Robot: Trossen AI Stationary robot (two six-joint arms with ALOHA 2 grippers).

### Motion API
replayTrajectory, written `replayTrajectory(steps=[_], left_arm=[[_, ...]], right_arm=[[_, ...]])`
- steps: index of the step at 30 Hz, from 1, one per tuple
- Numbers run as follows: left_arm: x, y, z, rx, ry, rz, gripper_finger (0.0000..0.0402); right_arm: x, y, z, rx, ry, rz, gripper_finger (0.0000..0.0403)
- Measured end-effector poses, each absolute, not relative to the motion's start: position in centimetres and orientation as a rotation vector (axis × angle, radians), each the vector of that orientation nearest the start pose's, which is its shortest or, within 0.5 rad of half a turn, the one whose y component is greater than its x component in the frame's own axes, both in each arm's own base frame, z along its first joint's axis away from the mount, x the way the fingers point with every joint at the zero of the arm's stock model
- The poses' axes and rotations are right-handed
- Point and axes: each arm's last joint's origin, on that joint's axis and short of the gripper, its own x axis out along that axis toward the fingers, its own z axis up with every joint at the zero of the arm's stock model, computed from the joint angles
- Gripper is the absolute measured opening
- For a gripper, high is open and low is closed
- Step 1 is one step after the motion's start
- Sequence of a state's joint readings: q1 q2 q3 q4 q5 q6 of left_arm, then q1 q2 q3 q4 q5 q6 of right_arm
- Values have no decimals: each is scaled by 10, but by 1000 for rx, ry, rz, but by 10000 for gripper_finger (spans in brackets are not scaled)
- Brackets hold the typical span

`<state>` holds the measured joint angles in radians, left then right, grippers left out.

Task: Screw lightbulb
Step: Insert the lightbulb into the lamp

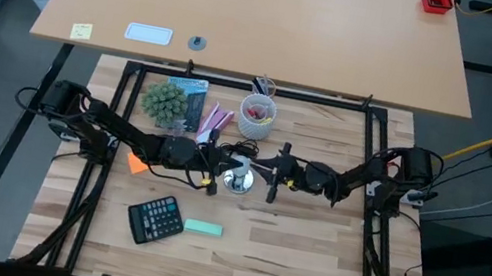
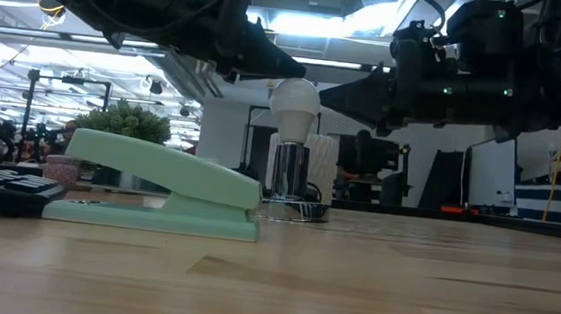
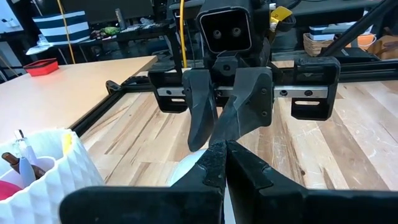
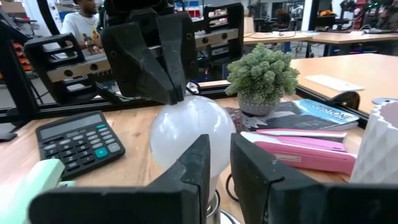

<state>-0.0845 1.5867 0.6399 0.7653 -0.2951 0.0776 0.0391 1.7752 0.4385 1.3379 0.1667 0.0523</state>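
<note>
The lightbulb [image 2: 295,103], pale and round, stands upright in a chrome socket [image 2: 289,173] on a round silver base [image 2: 293,210] at mid-table. My left gripper [image 2: 270,74] comes from the table's left and is shut, its tips at the bulb's top [image 4: 176,96]. My right gripper [image 2: 326,93] comes level from the table's right. Its fingers [image 4: 199,163] stand close together with a narrow gap, their tips at the bulb's [image 4: 186,130] upper side. In the high view both grippers [image 1: 224,165] [image 1: 260,171] meet over the base. My left gripper's shut fingertips [image 4: 177,93] lie against the top of the bulb's dome [image 4: 185,107], slanting down from the table's left. The bulb stays upright in its socket. My right gripper: its fingertips reach the bulb's upper side, but I cannot tell whether they touch it.
A mint stapler [image 2: 158,183] and a black calculator [image 1: 156,217] lie toward the near left. Behind the bulb are a small green plant [image 1: 163,100], a pink stapler [image 4: 298,152], a booklet [image 4: 323,112] and a white cup of pens [image 1: 258,112]. A person [image 4: 84,18] is beyond the table.
</note>
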Motion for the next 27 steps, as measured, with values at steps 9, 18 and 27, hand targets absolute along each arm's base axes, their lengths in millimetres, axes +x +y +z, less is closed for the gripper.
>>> replayTrajectory(steps=[9, 18, 27], left_arm=[[309, -18, 186, 112, 188, 201, 1], [309, -18, 186, 112, 189, 202, 1], [309, -18, 184, 116, 211, 202, 1]], right_arm=[[285, 8, 137, 59, 0, -83, 64], [285, 9, 137, 105, 0, -37, 64], [290, 11, 142, 131, -14, 18, 64]])
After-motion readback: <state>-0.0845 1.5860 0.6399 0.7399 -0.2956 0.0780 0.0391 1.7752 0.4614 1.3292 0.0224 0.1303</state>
